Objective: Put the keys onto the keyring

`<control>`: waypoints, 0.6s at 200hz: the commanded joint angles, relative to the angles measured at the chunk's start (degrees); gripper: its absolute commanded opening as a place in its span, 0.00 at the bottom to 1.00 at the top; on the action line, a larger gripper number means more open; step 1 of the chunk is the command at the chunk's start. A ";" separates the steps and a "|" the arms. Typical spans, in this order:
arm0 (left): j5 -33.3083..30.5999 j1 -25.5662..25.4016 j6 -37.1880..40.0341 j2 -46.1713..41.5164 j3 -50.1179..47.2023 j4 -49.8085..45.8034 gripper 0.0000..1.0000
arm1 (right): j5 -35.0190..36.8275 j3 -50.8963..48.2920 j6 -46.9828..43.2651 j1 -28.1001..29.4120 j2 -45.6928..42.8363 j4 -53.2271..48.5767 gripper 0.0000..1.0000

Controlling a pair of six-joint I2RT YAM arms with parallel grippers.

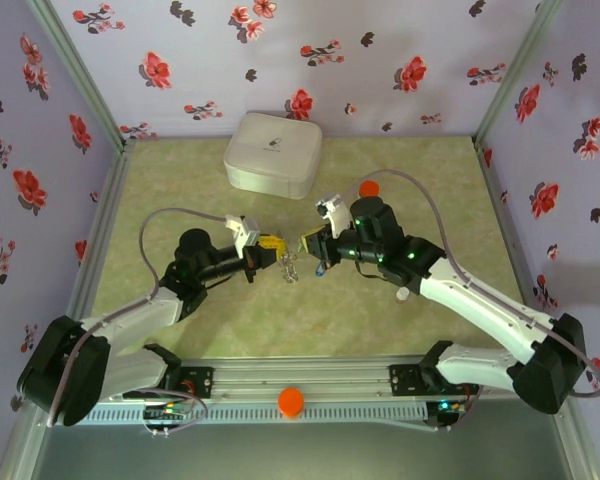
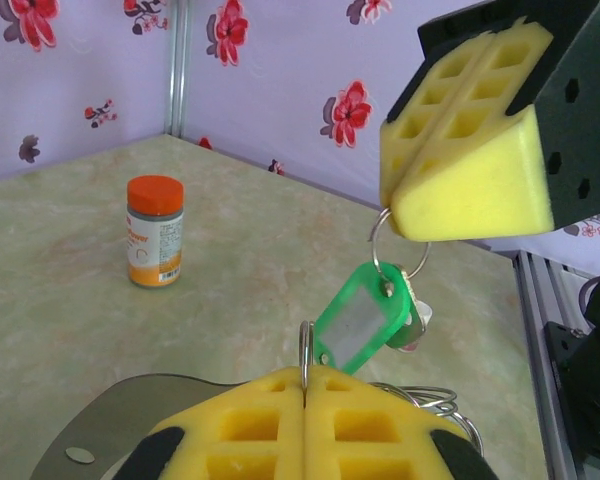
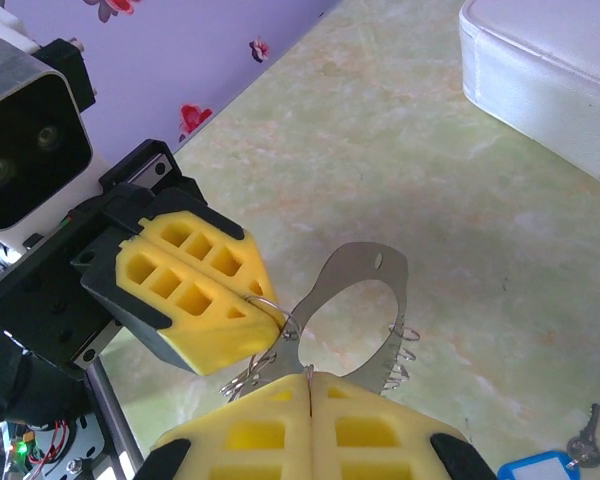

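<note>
pale green tabletop (image 1: pixel 380 320), bottle (image 2: pixel 155 230) and white box (image 1: pixel 273 152) aside, left jaws clamped on keyring (image 1: pixel 289 266), right jaws on green-tagged key's ring

Right gripper (image 3: pixel 310 385) sits at the bottom edge, yellow pads squeezed together on a thin wire ring (image 3: pixel 252 372). Left gripper (image 3: pixel 255 312) comes in from the left, pinched onto a ring of the keyring. Flat silver keyring (image 3: pixel 360 265) mid-frame, white box (image 3: pixel 550 80) upper right, blue-tagged key (image 3: pixel 583 447) in the lower right corner.

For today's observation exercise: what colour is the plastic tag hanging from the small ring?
The tag is green; the left wrist view shows it best.
</note>
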 commanded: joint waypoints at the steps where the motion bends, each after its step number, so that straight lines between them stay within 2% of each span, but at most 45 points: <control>1: 1.66 -0.41 -0.17 -0.06 2.38 1.13 0.00 | -3.33 2.64 -1.32 -0.24 1.16 -0.15 0.00; 54: 2.36 -0.58 0.42 -0.16 2.55 0.07 0.00 | -7.63 3.80 0.35 -0.19 3.93 0.99 0.00; 120: 3.90 -0.69 0.25 -0.41 2.47 0.91 0.00 | -5.63 4.69 1.84 -0.29 6.63 -0.14 0.00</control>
